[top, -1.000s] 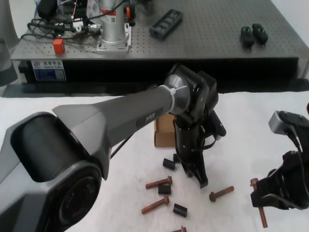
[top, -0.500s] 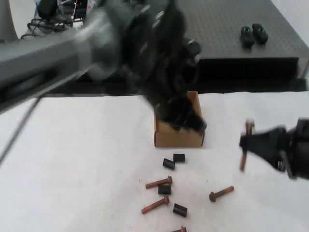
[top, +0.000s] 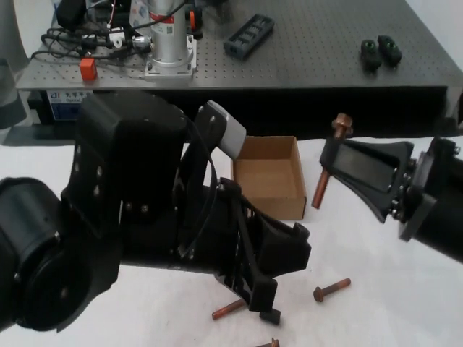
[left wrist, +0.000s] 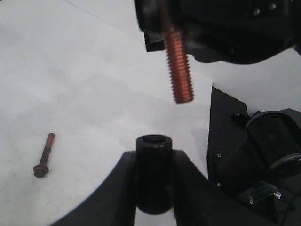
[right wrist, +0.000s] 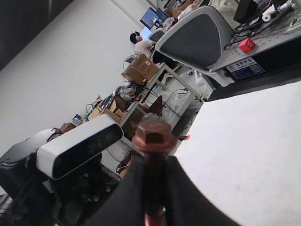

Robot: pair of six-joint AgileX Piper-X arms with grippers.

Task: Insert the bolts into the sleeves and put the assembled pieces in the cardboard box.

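Change since half a second ago: the left arm (top: 130, 217) is now filling the near foreground of the high view and covering most of the loose pieces that were showing on the cloth, while the right arm (top: 434, 202) is carrying its bolt higher and closer to the box. Nearest item: the left gripper (left wrist: 154, 157) is clamping a black sleeve (left wrist: 153, 186) between narrowly spread fingers, which are pressing on both sides of it, its open bore facing outward. Next: loose bolts (top: 331, 289) are lying on the white cloth (top: 362, 318) just beyond that gripper, one of them partly tucked under it, and a loose sleeve (top: 270, 316) is peeking out by the fingertips. Next: the right gripper (right wrist: 149, 174) is pinching a copper-coloured bolt (top: 319, 191) by its shank, fingers closed tight on it, hexagonal head up and clear of the cloth. In the left wrist view the bolt's threaded end is pointing toward the sleeve's bore, apart from it and a little off its line. Next: the cardboard box (top: 268, 206) is sitting open-topped on the cloth, just beside the raised bolt. Farthest: a perforated bench (top: 325, 43) is carrying cables and small black parts.
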